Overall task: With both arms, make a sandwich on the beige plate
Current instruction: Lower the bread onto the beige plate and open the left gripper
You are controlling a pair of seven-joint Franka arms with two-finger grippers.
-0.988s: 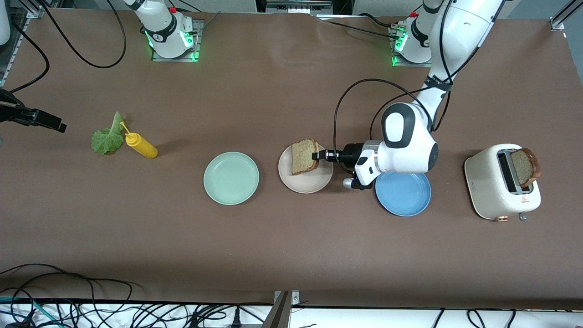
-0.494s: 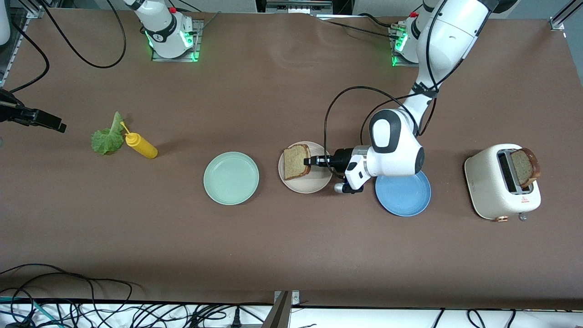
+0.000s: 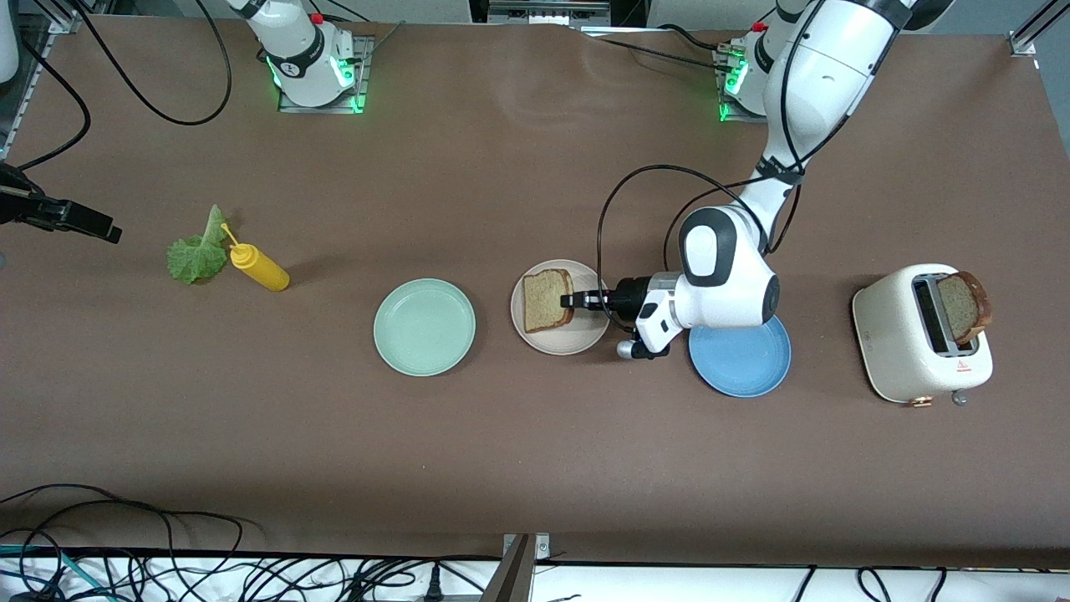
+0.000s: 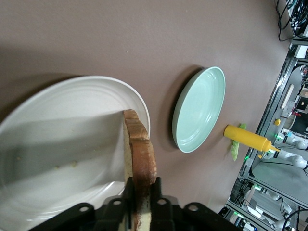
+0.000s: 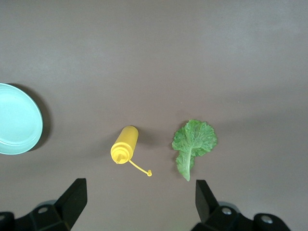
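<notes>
Item: my left gripper (image 3: 577, 300), low over the beige plate (image 3: 579, 339). Fingers pinch the brown crust edge of one bread slice (image 3: 544, 299); in the left wrist view the pads flank the crust closely, though I cannot tell whether they have begun to slacken. The slice is held over the plate, tilted.

Item: my right gripper (image 5: 139, 199), waiting over the lettuce leaf (image 3: 197, 251) and yellow squeeze bottle (image 3: 260, 267) at the right arm's end of the table, fingers spread wide, holding nothing.

Risk: if I pull away before the crust is freed, the slice may drag off the plate's shallow rim; soft crumb could tear.

Materials: bread speckled, porous, dark-crusted; plate smooth, glazed, round. Mint plate (image 3: 425, 327) and blue plate (image 3: 746, 364) alike in form. Toaster (image 3: 911, 347) cream, rounded, second slice (image 3: 963, 308) upright in its slot. Lettuce ruffled, thin.
</notes>
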